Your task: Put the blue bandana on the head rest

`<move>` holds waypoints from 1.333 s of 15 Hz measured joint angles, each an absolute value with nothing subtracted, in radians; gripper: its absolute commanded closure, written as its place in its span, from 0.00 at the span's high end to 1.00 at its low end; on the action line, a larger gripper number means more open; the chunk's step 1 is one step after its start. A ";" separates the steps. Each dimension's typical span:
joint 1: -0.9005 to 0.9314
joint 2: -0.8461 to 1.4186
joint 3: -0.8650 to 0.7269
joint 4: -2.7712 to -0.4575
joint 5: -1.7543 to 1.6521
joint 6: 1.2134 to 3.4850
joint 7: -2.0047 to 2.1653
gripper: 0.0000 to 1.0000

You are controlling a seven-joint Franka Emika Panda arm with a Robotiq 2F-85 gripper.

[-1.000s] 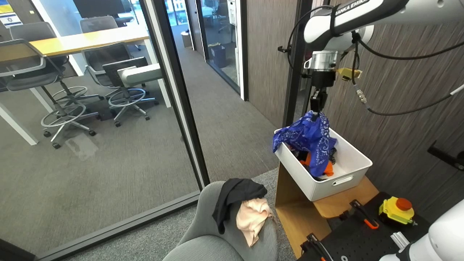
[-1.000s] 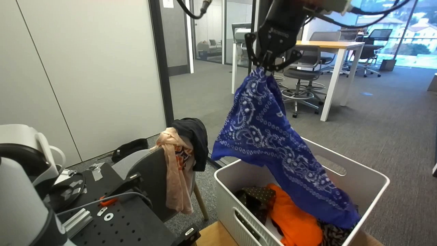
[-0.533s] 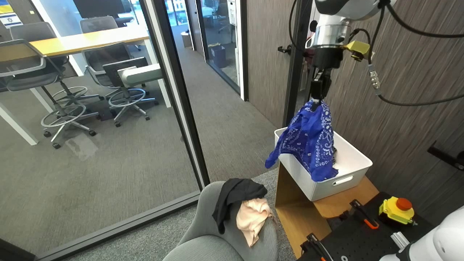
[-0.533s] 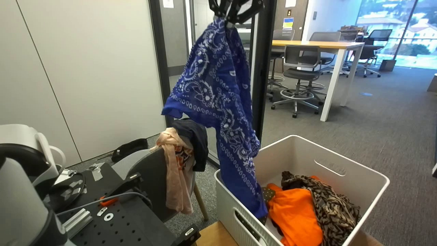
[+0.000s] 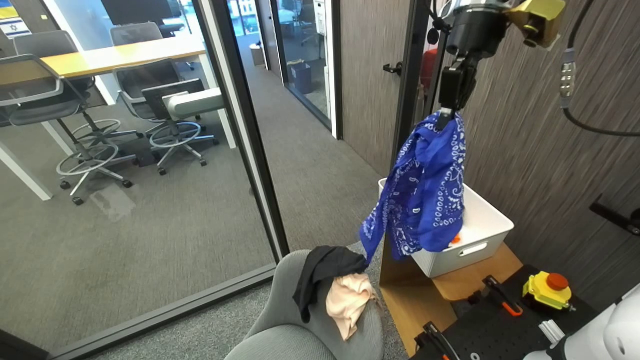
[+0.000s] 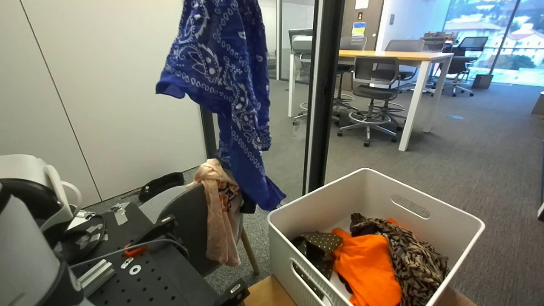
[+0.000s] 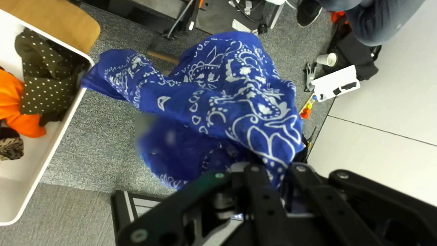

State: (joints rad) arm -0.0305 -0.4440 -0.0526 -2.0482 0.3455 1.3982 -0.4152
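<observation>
The blue bandana [image 5: 425,185] with white paisley hangs from my gripper [image 5: 444,119], which is shut on its top. It also hangs in an exterior view [image 6: 225,76], where the gripper is above the frame. In the wrist view the bandana [image 7: 218,99] is pinched between the fingers [image 7: 278,172]. The grey chair's backrest [image 5: 290,272] carries a black cloth [image 5: 327,262] and a peach cloth [image 5: 348,300]. The backrest also shows in an exterior view [image 6: 182,225], where the bandana covers most of the black cloth. The bandana is higher than the backrest and beside the bin.
A white bin [image 5: 487,220] stands on a wooden shelf; inside lie an orange cloth [image 6: 367,265], a dotted cloth [image 6: 323,244] and a patterned cloth [image 6: 418,259]. A black perforated table [image 6: 148,272] and a yellow stop button [image 5: 547,290] are near. A person's legs [image 7: 368,20] show.
The gripper has risen with the bandana, which has come up out of the bin and moved toward the chair. The cloths on the backrest have not moved.
</observation>
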 measured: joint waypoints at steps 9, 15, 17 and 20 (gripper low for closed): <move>-0.008 -0.528 -0.078 -2.132 0.361 1.387 -0.389 0.14; -0.003 -0.526 -0.097 -2.261 0.376 1.384 -0.417 0.14; 0.001 -0.524 -0.091 -2.312 0.376 1.392 -0.417 0.14; 0.022 -0.506 -0.071 -2.376 0.376 1.417 -0.416 0.14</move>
State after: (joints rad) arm 0.0219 -0.5057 -0.0707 -2.3762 0.3764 1.4168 -0.4161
